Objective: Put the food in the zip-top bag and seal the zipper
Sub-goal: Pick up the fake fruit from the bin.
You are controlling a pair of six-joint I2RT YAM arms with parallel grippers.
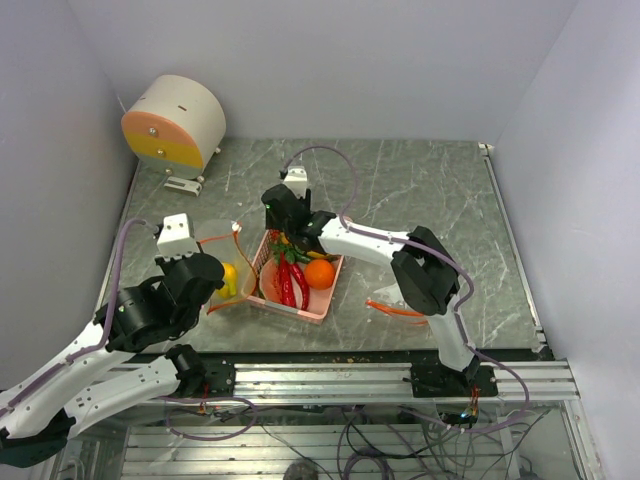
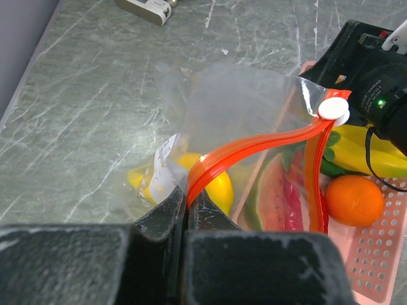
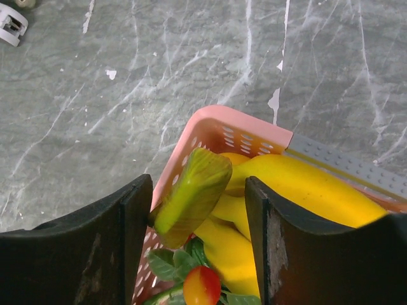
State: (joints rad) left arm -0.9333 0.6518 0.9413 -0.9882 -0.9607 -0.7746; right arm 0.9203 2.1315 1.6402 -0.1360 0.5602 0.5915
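Observation:
The clear zip-top bag (image 2: 235,108) lies open left of the pink tray (image 1: 318,305), with a yellow fruit (image 2: 220,189) inside. My left gripper (image 2: 189,202) is shut on the orange-red zipper (image 2: 254,147), near its end; a white slider (image 2: 334,109) sits further along. In the top view it is at the bag (image 1: 212,284). The tray holds bananas (image 3: 299,184), an orange (image 2: 354,200), red chili peppers (image 1: 288,282) and a watermelon slice (image 2: 272,198). My right gripper (image 3: 198,200) is open, its fingers either side of the bananas' green stem (image 3: 189,196) at the tray's far end (image 1: 283,237).
A round cream and orange drum (image 1: 175,122) stands at the back left. A second clear bag with an orange-red zipper (image 1: 395,309) lies on the table by the right arm's base. A small white clip (image 3: 9,25) lies beyond the tray.

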